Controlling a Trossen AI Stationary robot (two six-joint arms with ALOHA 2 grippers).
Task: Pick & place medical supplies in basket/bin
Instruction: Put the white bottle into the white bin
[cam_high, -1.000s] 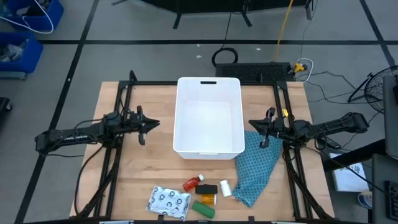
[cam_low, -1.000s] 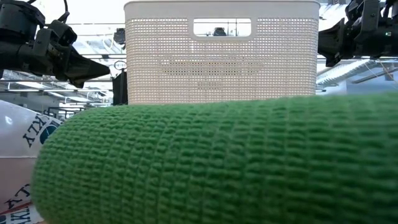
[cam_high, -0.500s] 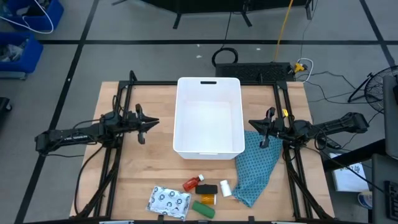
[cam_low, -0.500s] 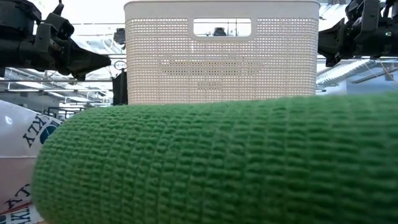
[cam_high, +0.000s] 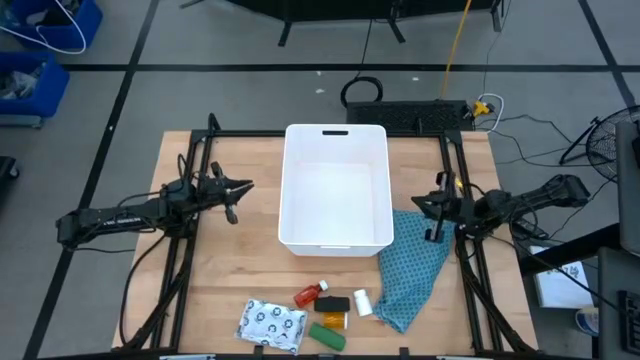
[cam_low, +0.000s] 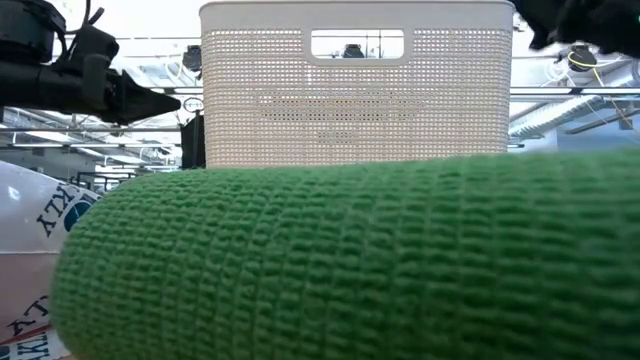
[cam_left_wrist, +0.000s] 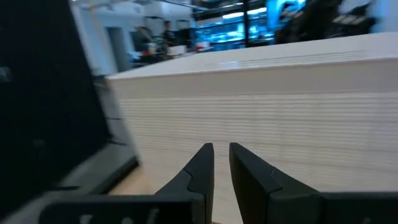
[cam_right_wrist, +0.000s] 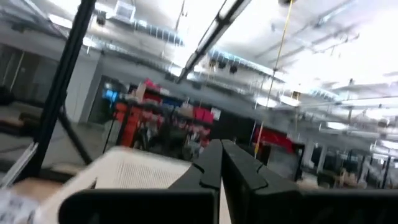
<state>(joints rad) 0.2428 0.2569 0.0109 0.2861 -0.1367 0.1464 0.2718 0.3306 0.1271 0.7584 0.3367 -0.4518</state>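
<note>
The white bin (cam_high: 336, 185) stands mid-table, its slot end far. The medical supplies lie on the table at its near edge: silvery packet (cam_high: 270, 322), red bottle (cam_high: 310, 294), black block (cam_high: 333, 304), orange vial (cam_high: 331, 320), white piece (cam_high: 362, 302), and green block (cam_high: 327, 336), which fills the low view (cam_low: 350, 260). My left gripper (cam_high: 245, 187) (cam_left_wrist: 222, 152) hovers left of the bin, pointing level at its wall, with only a thin slit between the fingers and nothing in it. My right gripper (cam_high: 422, 207) (cam_right_wrist: 222, 149) hovers right of the bin, shut and tipped upward.
A teal patterned cloth (cam_high: 412, 270) lies right of the bin's near corner, below my right gripper. Black frame rails (cam_high: 195, 200) run along both table sides. Bare wood lies between the bin and the supplies.
My right gripper has risen and tipped upward while rolling, leaving the top of the low view. My left gripper has turned and rolled in place, staying beside the bin. Neither gripper's gap has changed. The supplies, bin and cloth have not moved.
</note>
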